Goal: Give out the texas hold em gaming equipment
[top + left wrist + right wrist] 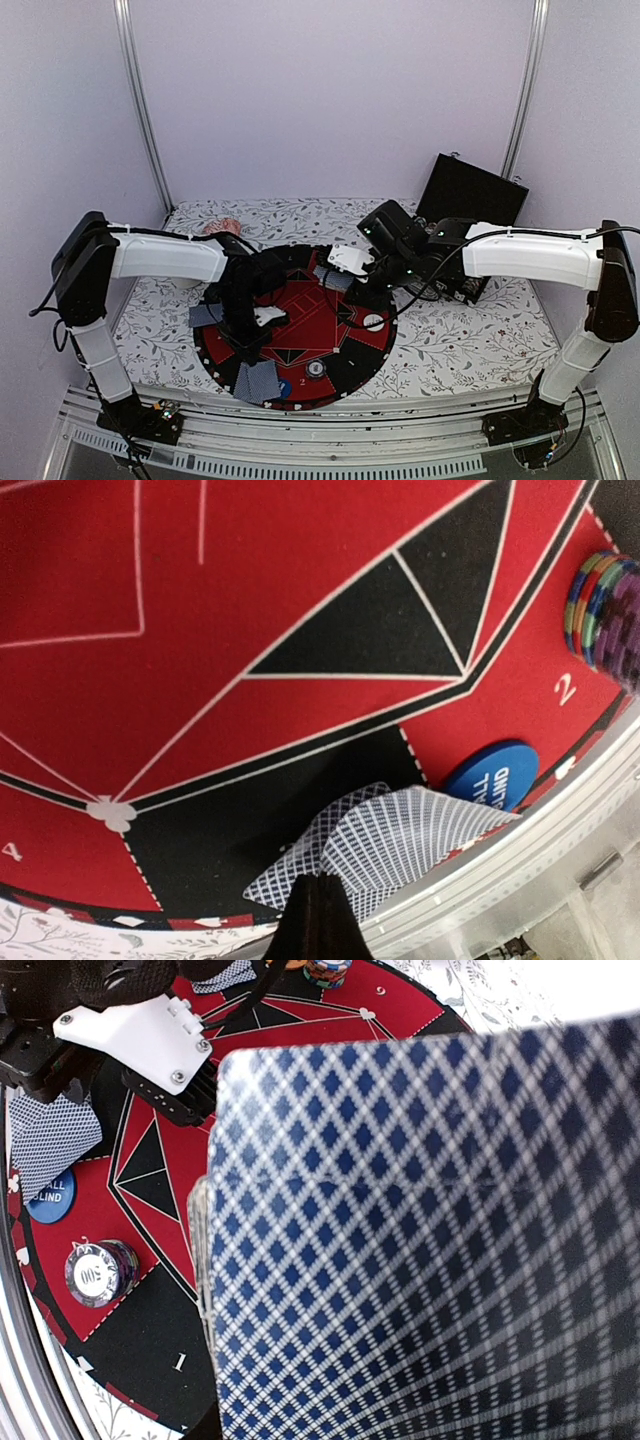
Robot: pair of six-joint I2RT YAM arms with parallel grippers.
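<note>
A round red and black poker mat [330,330] lies mid-table. My right gripper [336,272] is shut on a deck of blue-backed playing cards [420,1240] that fills the right wrist view and hides its fingers. My left gripper [320,885] hangs low over the mat's front edge. Its fingertips are shut on the corner of an arched card [430,835], which lies across another card [290,865]. Beside them sit a blue disc [490,772] and a striped chip stack [605,610]. Another pair of cards [205,315] lies at the mat's left, and a white disc [373,322] at its right.
An open black case [470,195] stands at the back right, behind the right arm. A pile of red-backed playing cards sits at the back left on the floral cloth [470,345]. A metal rail [560,850] runs just past the mat's near edge.
</note>
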